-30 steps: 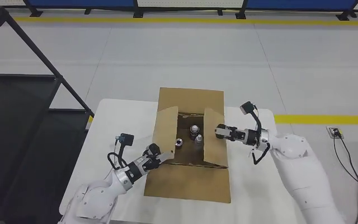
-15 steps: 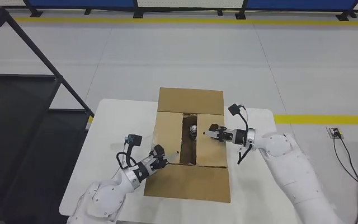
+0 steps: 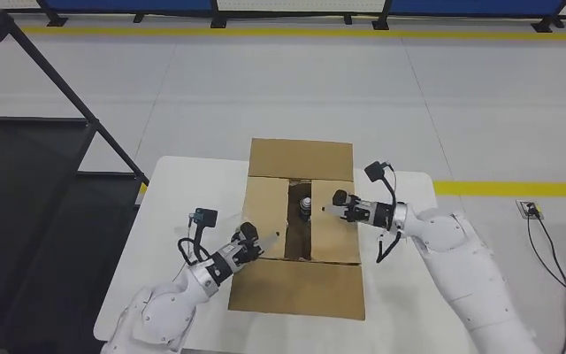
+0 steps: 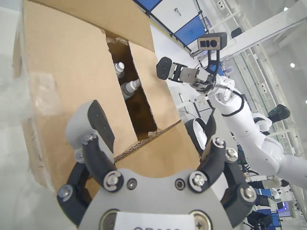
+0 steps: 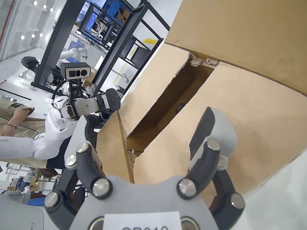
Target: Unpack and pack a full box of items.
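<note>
I see a white table (image 3: 168, 212) on a grey floor (image 3: 265, 88). A black frame (image 3: 62, 88) stands at the table's left, above a dark panel (image 3: 44, 221). A yellow line (image 3: 495, 188) crosses the floor at right, near a cable (image 3: 534, 237). Blue panels (image 3: 124, 5) line the far edge.

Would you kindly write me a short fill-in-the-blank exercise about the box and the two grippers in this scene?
1. The cardboard box stands on a ___ table.
2. Its two side flaps leave a narrow gap between them, and through it ___ show inside the box.
3. Neither the left gripper nor the right gripper is shut; both are ___.

Missing words: white; bottles; open.
</note>
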Available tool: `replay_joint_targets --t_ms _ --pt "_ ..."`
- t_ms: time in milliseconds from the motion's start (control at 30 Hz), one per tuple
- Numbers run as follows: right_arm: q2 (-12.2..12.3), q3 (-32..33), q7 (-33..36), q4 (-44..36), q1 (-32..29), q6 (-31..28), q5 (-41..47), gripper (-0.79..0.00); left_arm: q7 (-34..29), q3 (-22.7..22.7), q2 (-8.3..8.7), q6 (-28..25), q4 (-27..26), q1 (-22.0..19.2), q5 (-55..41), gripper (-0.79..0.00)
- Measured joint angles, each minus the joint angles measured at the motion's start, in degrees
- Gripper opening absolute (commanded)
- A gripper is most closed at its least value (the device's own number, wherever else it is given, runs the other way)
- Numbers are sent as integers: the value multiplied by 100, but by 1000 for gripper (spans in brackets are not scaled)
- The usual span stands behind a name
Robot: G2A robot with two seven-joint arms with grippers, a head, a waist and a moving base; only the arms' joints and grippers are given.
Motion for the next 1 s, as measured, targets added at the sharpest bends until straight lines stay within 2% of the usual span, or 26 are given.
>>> replay_joint_targets --t_ms 133,233,367,500,567,700,867,1000 --pt "73 206 -131 -191 -130 7 20 0 -1 -504 60 -111 -382 258 -317 0" --pt "118 220 100 -320 -157 121 -385 0 -76 -1056 123 -231 -601 587 -579 0" --pt "116 216 57 -309 -155 111 -306 0 -279 -1934 215 -531 -800 1221 -770 0" --pt "115 217 47 -313 -162 121 -308 0 -597 -2547 281 -766 -763 1746 -813 0" --pt "101 200 -174 -338 -213 313 -308 0 -925 -2680 312 -829 -680 1897 -973 0" --pt "52 198 -818 -100 -69 698 -178 0 -1715 -2683 381 -920 -564 1919 -1107 0" --pt "-10 172 -1650 433 265 971 -385 0 -2755 -2459 466 -1075 -412 1802 -1325 0" --pt "-100 -2 -2166 920 551 1204 -566 0 -3130 -2220 504 -1143 -286 1647 -1354 0"
